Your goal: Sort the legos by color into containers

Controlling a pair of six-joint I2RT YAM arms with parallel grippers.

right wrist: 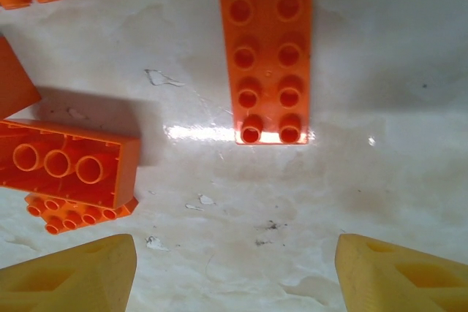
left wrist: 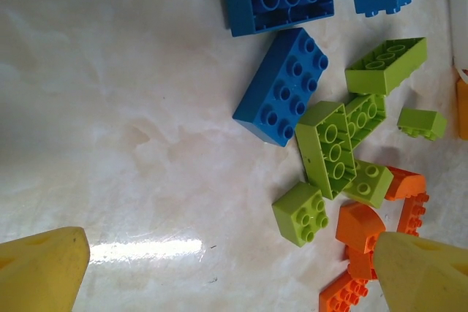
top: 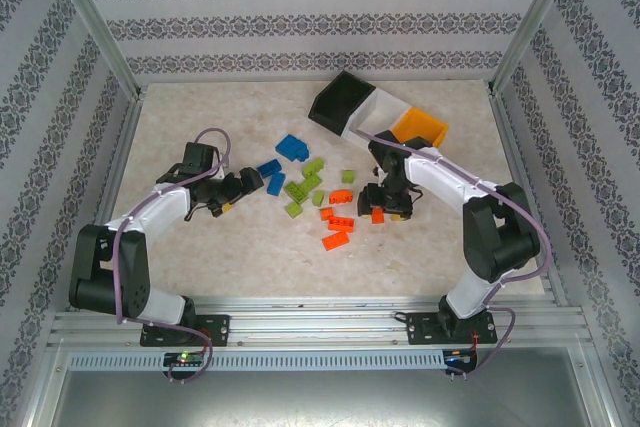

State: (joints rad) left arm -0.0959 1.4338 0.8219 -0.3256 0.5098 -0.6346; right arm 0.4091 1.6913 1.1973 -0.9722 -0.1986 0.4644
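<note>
The legos lie loose mid-table: blue ones (top: 292,147), lime green ones (top: 298,190) and orange ones (top: 338,232). The containers stand tilted at the back: black (top: 340,99), white (top: 378,112), orange-yellow (top: 420,128). My left gripper (top: 245,184) hovers open just left of the pile. Its wrist view has a blue brick (left wrist: 281,85) and a small green brick (left wrist: 301,213) ahead of the left gripper (left wrist: 230,275), nothing between the fingers. My right gripper (top: 384,209) is open low over the table. A flat orange plate (right wrist: 267,63) lies ahead of the right gripper (right wrist: 234,268).
An orange brick (right wrist: 66,166) lies on its side to the left of the right fingers, next to another orange piece. Patterned walls and metal posts close in the table (top: 200,247) on three sides. Bare tabletop lies at the front and far left.
</note>
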